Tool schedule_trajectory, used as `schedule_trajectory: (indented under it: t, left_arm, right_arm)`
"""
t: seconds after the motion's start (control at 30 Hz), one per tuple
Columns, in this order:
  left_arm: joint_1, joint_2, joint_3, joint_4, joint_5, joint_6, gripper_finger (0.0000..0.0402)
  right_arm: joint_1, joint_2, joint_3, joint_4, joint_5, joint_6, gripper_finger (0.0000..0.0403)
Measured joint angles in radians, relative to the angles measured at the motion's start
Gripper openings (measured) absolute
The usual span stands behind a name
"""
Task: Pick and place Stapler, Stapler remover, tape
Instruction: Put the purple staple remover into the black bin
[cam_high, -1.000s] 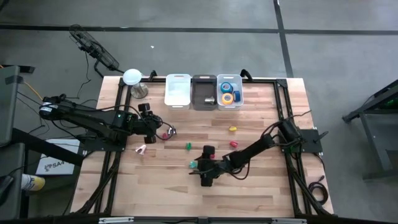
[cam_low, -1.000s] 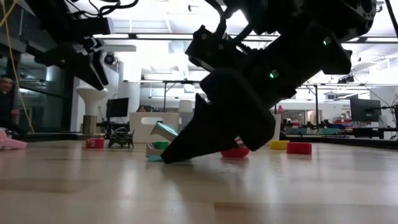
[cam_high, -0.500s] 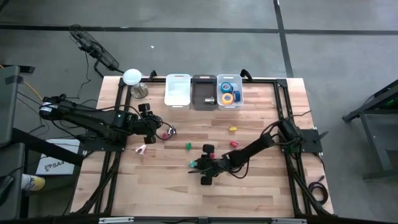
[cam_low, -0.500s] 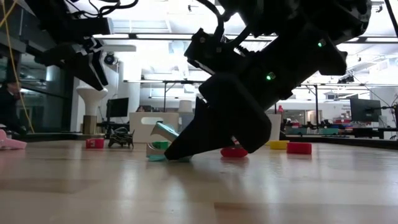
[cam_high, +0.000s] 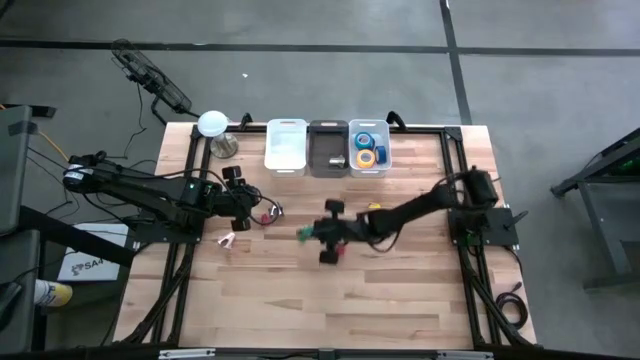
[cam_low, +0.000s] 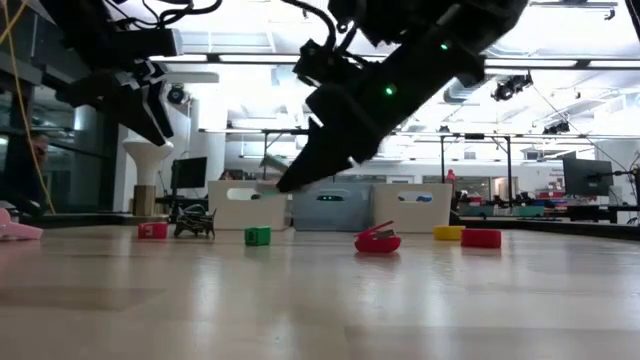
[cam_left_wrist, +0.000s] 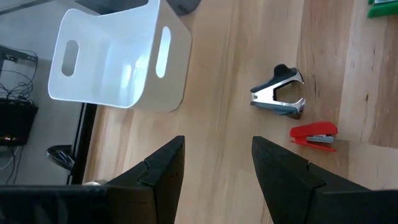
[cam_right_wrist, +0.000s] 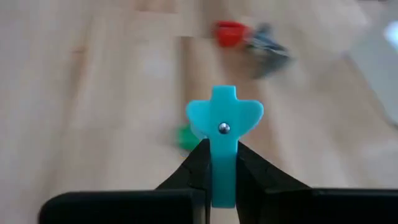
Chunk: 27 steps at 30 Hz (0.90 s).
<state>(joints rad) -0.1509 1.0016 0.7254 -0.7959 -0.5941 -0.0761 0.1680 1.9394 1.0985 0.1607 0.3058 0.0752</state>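
R gripper (cam_right_wrist: 219, 163) grips teal stapler (cam_right_wrist: 222, 134) remover, no label.

Robotics lab: framed wooden table (cam_high: 400, 300), concrete floor (cam_high: 300, 25), monitors (cam_low: 586, 178) behind.

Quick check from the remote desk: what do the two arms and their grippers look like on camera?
Both arms are dark, jointed links with black cables along them. The left gripper has two broad, angular black fingers. The right gripper has black fingers too, and small green indicator lights show on the right arm.

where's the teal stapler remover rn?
High view: the teal plastic stapler remover is clamped in the right gripper above mid-table, left of the small red stapler.
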Motion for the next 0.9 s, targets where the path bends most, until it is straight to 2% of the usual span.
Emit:
schedule_trajectory:
  t: [0.2,0.47,0.67,0.9]
  left_arm:
    - [0.0,0.0,0.0,0.0,-0.027,0.0,0.0183]
    - [0.0,0.0,0.0,-0.001,-0.113,0.023,0.0183]
    - [0.0,0.003,0.0,-0.002,-0.197,0.021,0.0183]
    - [0.0,0.024,0.0,0.003,-0.213,0.019,0.0183]
  right_arm:
    - [-0.144,-0.088,0.0,-0.141,0.02,-0.047,0.0026]
    - [-0.33,-0.177,0.0,-0.205,0.016,-0.117,0.0026]
    - [-0.457,-0.183,0.0,-0.223,-0.08,-0.19,0.0026]
    - [-0.57,-0.174,0.0,-0.199,-0.139,-0.274,0.0026]
